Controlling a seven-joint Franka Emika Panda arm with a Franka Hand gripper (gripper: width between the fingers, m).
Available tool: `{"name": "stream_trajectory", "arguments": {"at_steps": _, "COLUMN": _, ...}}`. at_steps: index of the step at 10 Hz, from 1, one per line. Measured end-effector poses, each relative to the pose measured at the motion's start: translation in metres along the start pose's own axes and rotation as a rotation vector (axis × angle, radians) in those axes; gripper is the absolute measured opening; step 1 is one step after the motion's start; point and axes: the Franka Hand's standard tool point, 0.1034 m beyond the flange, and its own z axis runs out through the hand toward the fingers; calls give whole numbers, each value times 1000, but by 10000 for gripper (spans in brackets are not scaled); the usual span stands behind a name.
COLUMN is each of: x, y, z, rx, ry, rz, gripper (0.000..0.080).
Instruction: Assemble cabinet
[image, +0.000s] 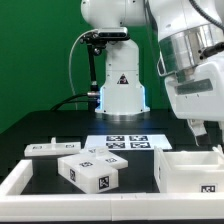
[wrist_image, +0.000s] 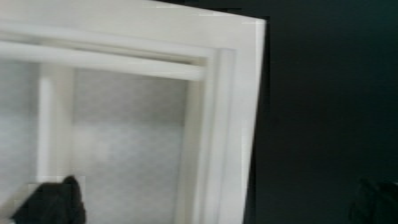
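Observation:
The white cabinet body (image: 190, 170) lies at the exterior view's lower right, its open side up. My gripper (image: 204, 130) hangs just above its far edge. In the wrist view the cabinet body (wrist_image: 125, 120) fills most of the picture, with an inner shelf divider and one side wall (wrist_image: 222, 140) against the black table. My gripper (wrist_image: 217, 205) is open, with one dark finger (wrist_image: 54, 203) over the inside and the other barely visible over the table outside the wall. It holds nothing. Three smaller white tagged pieces, two flat ones (image: 54, 148) and a boxy one (image: 90, 172), lie at the exterior view's left.
The marker board (image: 127, 143) lies flat on the black table behind the pieces. The white robot base (image: 120, 85) with a triangle sticker stands at the back centre. A white border rail (image: 18, 180) runs along the table's front and left edge.

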Motion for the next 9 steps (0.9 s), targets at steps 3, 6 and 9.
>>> {"name": "stream_trajectory", "arguments": {"at_steps": 3, "x": 1, "y": 2, "z": 1, "rx": -7, "ry": 0, "rz": -29, "gripper": 797}}
{"name": "stream_trajectory", "arguments": {"at_steps": 6, "x": 25, "y": 22, "z": -22, "rx": -97, "ry": -63, "rz": -355, "gripper": 797}}
{"name": "stream_trajectory", "arguments": {"at_steps": 9, "x": 31, "y": 26, "z": -25, "rx": -87, "ry": -54, "rz": -442, "gripper": 797}}
